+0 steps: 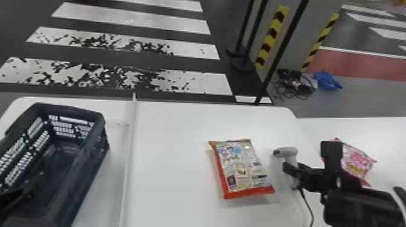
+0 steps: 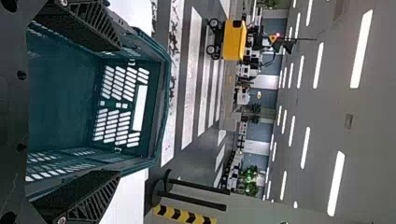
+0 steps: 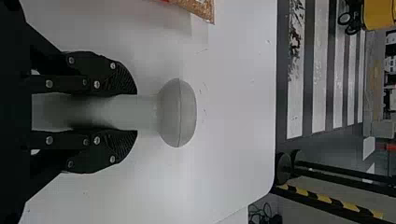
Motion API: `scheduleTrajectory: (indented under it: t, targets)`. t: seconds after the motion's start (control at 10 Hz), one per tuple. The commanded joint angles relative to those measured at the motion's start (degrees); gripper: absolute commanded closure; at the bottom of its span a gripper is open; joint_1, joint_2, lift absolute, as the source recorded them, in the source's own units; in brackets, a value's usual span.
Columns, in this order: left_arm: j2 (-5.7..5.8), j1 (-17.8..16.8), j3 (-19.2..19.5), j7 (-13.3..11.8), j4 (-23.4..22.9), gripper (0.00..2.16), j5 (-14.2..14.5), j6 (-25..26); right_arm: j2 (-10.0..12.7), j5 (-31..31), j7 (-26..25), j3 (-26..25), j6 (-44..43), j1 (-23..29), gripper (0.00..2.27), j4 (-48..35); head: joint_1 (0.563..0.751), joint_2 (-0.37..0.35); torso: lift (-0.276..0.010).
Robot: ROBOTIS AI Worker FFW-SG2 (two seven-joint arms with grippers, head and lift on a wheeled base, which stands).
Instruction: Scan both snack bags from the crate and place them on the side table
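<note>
Think of a clock on the head view, with twelve at the top. The big dark crate [image 1: 77, 111] sits between eight and nine o'clock, on the white table [image 1: 169, 129]. The left gripper [image 1: 13, 197] is at about eight o'clock, by the crate. In the left wrist view its two black fingers [image 2: 79, 198] are wide apart, with nothing held in them, and the crate shows past them

The first snack bag [image 1: 240, 167] is at five o'clock. It lies on the white table, with its print up and a red edge along its near end. The pink snack bag [image 1: 356, 160] is between three and four o'clock, on the side table [image 1: 385, 129], and the right arm [image 1: 353, 208] hides part of it

The right gripper [image 1: 292, 171] is near four o'clock. It is closed in on the handle of the grey scanner [image 1: 285, 151], with one finger on each side, as the right wrist view shows. The scanner's round head pokes out past the fingertips, and a black cord [image 1: 308, 203] hangs down from it. The first snack bag is at about eight o'clock from the scanner head, near it but apart

Out past the tables, white stripes [image 1: 127, 19] on the floor run from ten to twelve o'clock. A post with yellow and black tape [image 1: 272, 36] stands near one o'clock. A heap of wires [image 1: 293, 86] and a blue thing [image 1: 327, 81] lie on the floor between two and three o'clock
</note>
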Motion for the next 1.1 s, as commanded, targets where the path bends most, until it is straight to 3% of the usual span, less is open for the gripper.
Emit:
scheduleTrajectory:
  t: [0.0,0.1,0.3,0.4,0.7,1.0]
  targets:
    - [0.00,0.0,0.0,0.0,0.0,0.05,0.0,0.0,0.0,0.0,-0.4,-0.1,-0.3,0.0,2.16,0.1,0.695,-0.238,-0.098]
    - [0.00,0.0,0.0,0.0,0.0,0.05,0.0,0.0,0.1,-0.2,-0.7,-0.4,-0.3,0.0,1.82,0.1,0.695,-0.238,-0.098]
    - [0.00,0.0,0.0,0.0,0.0,0.05,0.0,0.0,0.4,-0.1,-1.6,-0.7,-0.3,0.2,0.37,0.1,0.695,-0.244,-0.098]
    - [0.00,0.1,0.0,0.0,0.0,0.05,0.0,0.0,0.4,-0.2,-1.9,-0.8,-0.1,0.2,0.12,-0.3,0.695,-0.246,-0.098]
    - [0.00,0.3,0.1,0.0,-0.1,0.05,0.0,-0.2,1.7,-1.8,-1.9,-2.0,2.9,2.6,0.11,-8.2,0.695,-0.254,-0.098]
    - [0.00,0.3,0.0,0.0,-0.1,0.05,0.0,-0.2,1.7,-13.1,0.3,-0.4,16.8,9.2,0.11,-22.8,0.695,-0.265,-0.098]
